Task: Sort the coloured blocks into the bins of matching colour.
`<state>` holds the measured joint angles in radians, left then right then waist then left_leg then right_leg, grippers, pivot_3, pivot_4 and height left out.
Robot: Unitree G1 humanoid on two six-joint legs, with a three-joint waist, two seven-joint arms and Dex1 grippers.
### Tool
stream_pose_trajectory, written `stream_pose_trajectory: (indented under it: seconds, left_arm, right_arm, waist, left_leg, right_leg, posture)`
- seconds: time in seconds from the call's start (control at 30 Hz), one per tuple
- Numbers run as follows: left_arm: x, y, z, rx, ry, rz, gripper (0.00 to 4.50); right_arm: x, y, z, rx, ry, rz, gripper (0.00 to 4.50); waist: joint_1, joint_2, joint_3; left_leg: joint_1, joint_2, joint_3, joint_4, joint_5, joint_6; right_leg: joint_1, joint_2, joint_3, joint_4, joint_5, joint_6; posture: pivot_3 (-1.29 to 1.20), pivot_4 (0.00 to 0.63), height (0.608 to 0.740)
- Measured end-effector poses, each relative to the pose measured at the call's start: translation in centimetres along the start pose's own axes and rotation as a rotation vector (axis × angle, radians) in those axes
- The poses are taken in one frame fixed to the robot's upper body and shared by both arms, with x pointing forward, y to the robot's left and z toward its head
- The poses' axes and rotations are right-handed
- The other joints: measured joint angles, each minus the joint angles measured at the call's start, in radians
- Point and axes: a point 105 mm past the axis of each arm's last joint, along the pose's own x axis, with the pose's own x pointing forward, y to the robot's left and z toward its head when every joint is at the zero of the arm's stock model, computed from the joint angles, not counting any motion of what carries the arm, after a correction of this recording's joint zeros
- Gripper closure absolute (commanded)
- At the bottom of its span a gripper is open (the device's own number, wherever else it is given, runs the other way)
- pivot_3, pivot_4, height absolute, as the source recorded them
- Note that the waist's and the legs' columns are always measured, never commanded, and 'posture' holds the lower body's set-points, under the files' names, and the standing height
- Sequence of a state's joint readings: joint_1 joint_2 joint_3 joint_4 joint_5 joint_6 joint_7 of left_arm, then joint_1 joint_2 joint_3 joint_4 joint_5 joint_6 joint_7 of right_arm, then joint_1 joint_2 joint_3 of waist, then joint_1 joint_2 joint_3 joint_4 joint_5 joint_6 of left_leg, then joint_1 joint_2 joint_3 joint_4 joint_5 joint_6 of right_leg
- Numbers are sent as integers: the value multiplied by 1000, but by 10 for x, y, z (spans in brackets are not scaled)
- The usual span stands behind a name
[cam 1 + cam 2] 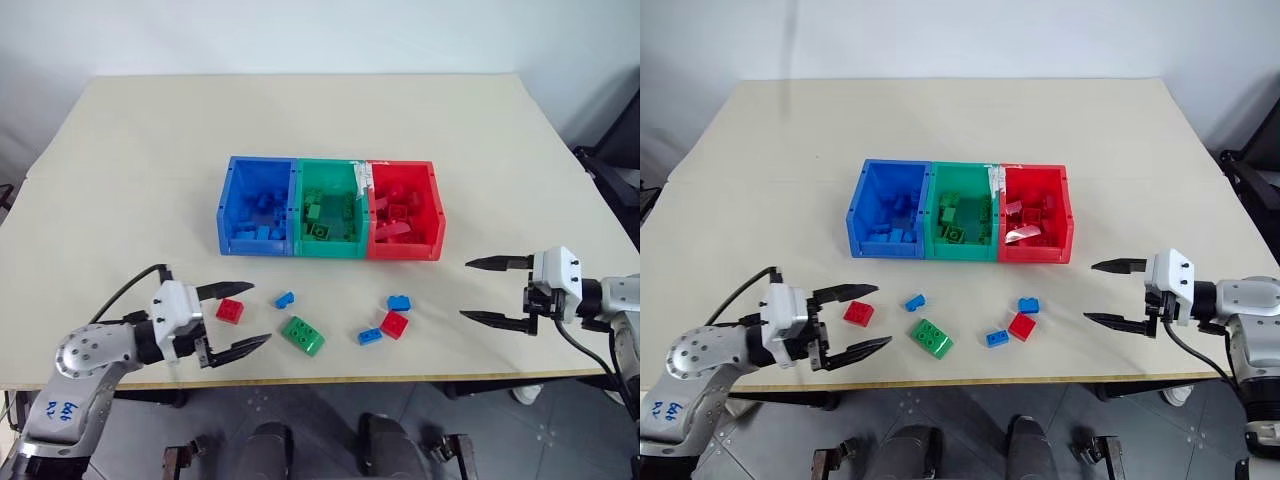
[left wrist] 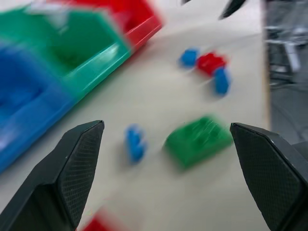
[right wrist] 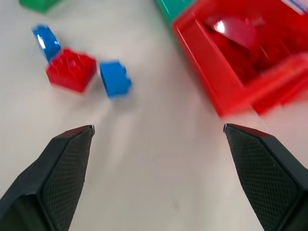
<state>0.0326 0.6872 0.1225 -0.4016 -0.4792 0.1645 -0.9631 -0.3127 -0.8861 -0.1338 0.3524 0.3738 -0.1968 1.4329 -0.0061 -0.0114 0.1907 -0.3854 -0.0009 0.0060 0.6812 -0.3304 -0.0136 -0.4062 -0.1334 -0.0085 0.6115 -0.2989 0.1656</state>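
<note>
I am looking down over a pale table (image 1: 130,170) with the three joined bins sitting near its middle: the blue bin (image 1: 233,215) on my left, the green bin (image 1: 330,247) in the centre and the red bin (image 1: 436,215) on my right. Each one is already holding a heap of bricks of its own colour, and a strip of pale tape (image 1: 362,178) is lying across the rim where green meets red. Nothing is standing between my hands and the loose bricks; the stretch of table in front of the bins is open.

Six bricks are lying loose between the bins and the near edge. On my left a red brick (image 1: 230,310) is sitting just beside my left gripper (image 1: 240,318), near its upper finger. A small blue brick (image 1: 285,298) is lying a little farther in, and the larger green brick (image 1: 302,335), tilted on the diagonal, is resting just below it. Toward my right, another red brick (image 1: 394,324) is sitting between two small blue ones, one (image 1: 399,302) above it and one (image 1: 369,336) at its lower left, all three close together.

I am holding both pairs of fingers spread wide and gripping nothing. My right gripper (image 1: 478,290) is hovering well apart from the bricks, off to the right of the red bin's corner.
</note>
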Motion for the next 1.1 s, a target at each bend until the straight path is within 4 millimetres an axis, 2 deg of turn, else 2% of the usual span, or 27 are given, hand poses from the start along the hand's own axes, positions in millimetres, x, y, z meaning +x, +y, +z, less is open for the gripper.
stream_pose_trajectory:
  seconds: [0.1, 0.17, 0.3, 0.47, 0.57, 0.8, 0.87, 1.0, 1.1]
  left_arm:
    - [8, -7, 4, 8, -11, -43, 59]
    - [8, -8, 4, 7, -10, -44, 59]
    - [1, -6, 1, 10, 7, -14, 59]
    - [-14, -5, 0, 8, 49, 33, 59]
    - [-19, -9, 4, 3, 54, 37, 0]
    - [-18, -17, 11, -13, 38, 29, 0]
    - [-17, -18, 12, -17, 35, 32, 0]
    - [-21, -14, 14, -40, -20, 111, 0]
    - [-29, -5, 19, -40, -62, 202, 0]
  right_arm:
    - [7, 0, -1, 3, 0, 30, 0]
    - [23, -1, 4, -15, -14, 73, 0]
    - [65, 11, 6, -23, -19, 188, 0]
    - [91, 11, 10, -54, 8, 241, 0]
    - [101, 10, 8, -65, 18, 254, 590]
    - [107, 11, 8, -79, 10, 297, 3026]
    - [108, 10, 9, -86, 7, 303, 3563]
    - [110, 5, 15, -43, -29, 281, 3560]
    - [114, -3, 39, 12, -120, 261, 3560]
  waist:
    - [-8, 0, 0]
    - [-17, 0, 0]
    - [-21, 1, 0]
    - [-19, 1, 0]
    - [-19, 1, 0]
    - [-22, 0, 0]
    - [-22, 0, 0]
    - [-22, 1, 0]
    - [-22, 1, 0]
  left_leg:
    - [0, 0, 1, 0, 0, 0]
    - [0, 0, 1, 0, 0, 0]
    - [0, 0, 0, 1, 0, 0]
    - [-1, -1, 0, 1, 0, 1]
    - [-1, -1, 0, 0, 0, 1]
    - [0, 0, 0, 1, 0, 0]
    - [0, 0, 0, 1, 0, 0]
    - [0, 0, 0, 1, 0, 0]
    - [-1, 1, -3, 1, 0, 0]
  right_leg:
    - [0, 0, 0, 1, 0, 0]
    - [0, 0, 0, 1, 0, 0]
    - [-1, 0, 0, 2, 0, 0]
    - [-1, -1, 0, 1, 0, 0]
    - [-1, -1, 0, 1, 0, 0]
    - [0, -1, 0, 1, 0, 0]
    - [0, -1, 0, 1, 0, 0]
    - [0, 0, 0, 1, 0, 0]
    - [-1, 0, 0, 2, 0, 0]
  posture:
    - [0, 150, 740]
    - [0, 150, 740]
    - [0, 150, 740]
    - [0, 150, 740]
    - [0, 150, 740]
    - [0, 150, 740]
    - [0, 150, 740]
    - [0, 150, 740]
    - [0, 150, 740]
